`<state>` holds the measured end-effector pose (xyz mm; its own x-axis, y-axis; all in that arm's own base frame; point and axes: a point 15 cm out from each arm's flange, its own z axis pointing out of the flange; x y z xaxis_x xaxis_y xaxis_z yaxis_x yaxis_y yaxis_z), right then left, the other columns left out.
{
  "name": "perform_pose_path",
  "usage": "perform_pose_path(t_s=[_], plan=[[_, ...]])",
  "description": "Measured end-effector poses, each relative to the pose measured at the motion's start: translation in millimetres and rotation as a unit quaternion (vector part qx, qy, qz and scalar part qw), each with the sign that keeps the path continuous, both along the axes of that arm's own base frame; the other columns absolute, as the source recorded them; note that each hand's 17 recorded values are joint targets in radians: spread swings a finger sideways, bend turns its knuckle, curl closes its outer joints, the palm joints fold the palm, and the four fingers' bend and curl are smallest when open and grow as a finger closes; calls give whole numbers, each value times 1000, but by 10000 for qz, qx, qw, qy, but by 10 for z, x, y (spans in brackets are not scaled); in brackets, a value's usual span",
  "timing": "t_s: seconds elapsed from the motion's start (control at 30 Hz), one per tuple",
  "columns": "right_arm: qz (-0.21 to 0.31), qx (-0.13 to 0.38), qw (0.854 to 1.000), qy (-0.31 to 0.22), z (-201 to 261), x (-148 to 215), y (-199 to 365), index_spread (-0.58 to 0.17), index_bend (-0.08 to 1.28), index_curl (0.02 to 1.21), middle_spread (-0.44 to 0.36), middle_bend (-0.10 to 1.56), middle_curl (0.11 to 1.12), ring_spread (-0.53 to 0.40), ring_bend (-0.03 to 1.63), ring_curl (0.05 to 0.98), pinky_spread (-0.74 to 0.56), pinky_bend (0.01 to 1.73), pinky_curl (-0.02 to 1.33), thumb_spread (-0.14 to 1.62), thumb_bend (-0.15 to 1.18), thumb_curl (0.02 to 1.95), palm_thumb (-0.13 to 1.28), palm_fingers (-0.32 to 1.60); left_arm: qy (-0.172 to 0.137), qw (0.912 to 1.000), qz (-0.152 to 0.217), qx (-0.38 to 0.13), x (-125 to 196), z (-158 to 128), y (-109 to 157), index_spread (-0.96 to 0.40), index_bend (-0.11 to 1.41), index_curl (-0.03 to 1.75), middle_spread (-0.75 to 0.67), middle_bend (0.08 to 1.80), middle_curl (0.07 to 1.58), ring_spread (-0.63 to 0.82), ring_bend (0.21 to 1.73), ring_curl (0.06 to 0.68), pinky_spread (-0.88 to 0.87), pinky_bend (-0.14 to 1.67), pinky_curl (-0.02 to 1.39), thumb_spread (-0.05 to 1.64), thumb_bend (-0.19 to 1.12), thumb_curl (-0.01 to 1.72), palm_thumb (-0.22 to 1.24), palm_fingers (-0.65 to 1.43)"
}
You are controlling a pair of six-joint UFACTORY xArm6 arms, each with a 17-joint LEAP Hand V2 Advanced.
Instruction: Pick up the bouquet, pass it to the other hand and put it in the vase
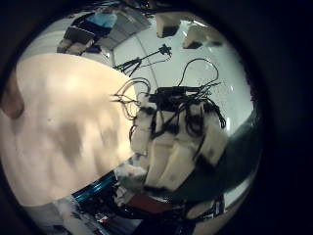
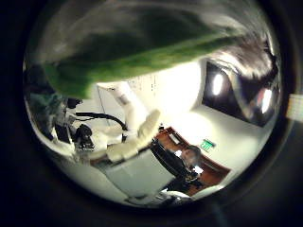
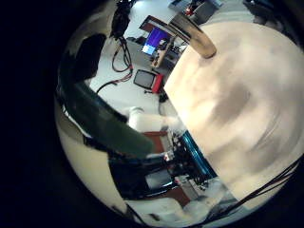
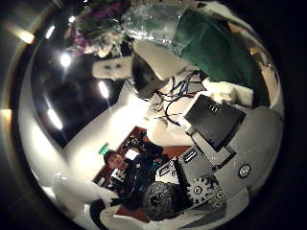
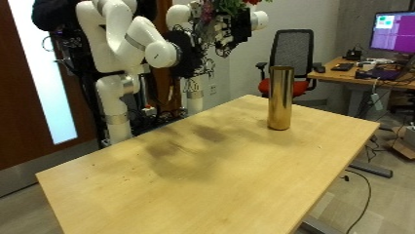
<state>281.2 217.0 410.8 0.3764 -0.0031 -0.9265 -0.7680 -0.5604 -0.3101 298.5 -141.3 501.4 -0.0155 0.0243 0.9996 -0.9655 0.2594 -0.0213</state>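
Bouquet [image 5: 231, 8] held high above the far side of the table [image 5: 195, 166], at the top of the outside view, between the two hands; dark blooms and green leaves show, stems hidden among the fingers. Right thumb side palm view: flowers [image 4: 96, 27] and green wrap lie close to that palm. Left thumb side palm view: a green leaf or wrap [image 2: 133, 52] fills much of the frame, so close to that palm too. Left hand [image 5: 246, 19] and right hand [image 5: 206, 37] both raised at the bouquet; cannot tell whether either hand's fingers are curled round it. Gold vase [image 5: 279, 97] stands upright on the table's far right part, well apart from the hands.
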Motion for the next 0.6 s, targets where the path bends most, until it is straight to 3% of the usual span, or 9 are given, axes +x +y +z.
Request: perform_pose_path(t_s=[0.07, 0.17, 0.23, 0.33, 0.43, 0.5, 0.6], plan=[[-40, -22, 10000, -24, -12, 24, -6, -275, 1024, 1025, -121, 1307, 789, -188, 1438, 657, -256, 1036, 1143, 193, -18, 946, 1209, 1107, 189, 9994, -224, -171, -40, 56, -14, 98, 96, 214, -288, 892, 621, -251, 926, 243, -168, 543, 368, 851, 0, 370, 596, 726], [-36, -36, 10000, 0, -28, 25, 5, -275, 1024, 1025, -122, 1305, 791, -188, 1437, 658, -259, 1033, 1149, 191, -18, 947, 1209, 1108, 397, 9976, -453, -351, -63, 130, -29, 46, 111, 155, -362, 942, 688, -408, 1041, 297, -451, 779, 420, 863, -5, 382, 697, 780], [-110, -73, 9999, -40, -43, 62, 5, -275, 1023, 1026, -122, 1304, 792, -188, 1436, 659, -260, 1031, 1151, 191, -18, 947, 1209, 1108, 436, 9972, -462, -395, -56, 155, -27, -32, 113, 48, -433, 906, 742, -480, 1243, 388, -661, 1074, 490, 845, 18, 422, 865, 975], [-278, -145, 9994, -114, -54, 136, 9, -275, 1022, 1026, -122, 1302, 794, -188, 1434, 660, -262, 1031, 1156, 196, -16, 948, 1215, 1111, 461, 9967, -451, -498, -46, 194, -29, -95, 155, -25, -478, 883, 809, -487, 1305, 439, -693, 1168, 519, 732, 5, 483, 970, 1002], [-328, -164, 9992, -126, -52, 156, 9, -277, 1016, 1028, -121, 1304, 792, -186, 1420, 656, -267, 1056, 1152, 291, -29, 943, 1169, 1132, 469, 9959, -412, -662, -25, 250, -24, -201, 230, -24, -534, 879, 911, -474, 1329, 479, -663, 1174, 534, 432, 12, 602, 1128, 1036], [-375, -130, 9992, -109, -32, 174, 13, -277, 1000, 1025, -120, 1303, 784, -190, 1405, 653, -268, 1081, 1139, 462, -37, 926, 1102, 1134, 416, 9955, -346, -774, -3, 298, -5, -239, 259, -23, -552, 879, 947, -472, 1329, 490, -653, 1169, 536, 357, 6, 633, 1158, 1041], [-557, -117, 9983, -95, -34, 245, -85, -290, 840, 983, -137, 1227, 755, -208, 1353, 635, -285, 1116, 1087, 668, -52, 826, 959, 1037, 261, 9962, -208, -802, 24, 348, 56, -364, 373, -22, -596, 887, 1042, -466, 1343, 523, -622, 1167, 561, 204, -3, 710, 1229, 1049]])
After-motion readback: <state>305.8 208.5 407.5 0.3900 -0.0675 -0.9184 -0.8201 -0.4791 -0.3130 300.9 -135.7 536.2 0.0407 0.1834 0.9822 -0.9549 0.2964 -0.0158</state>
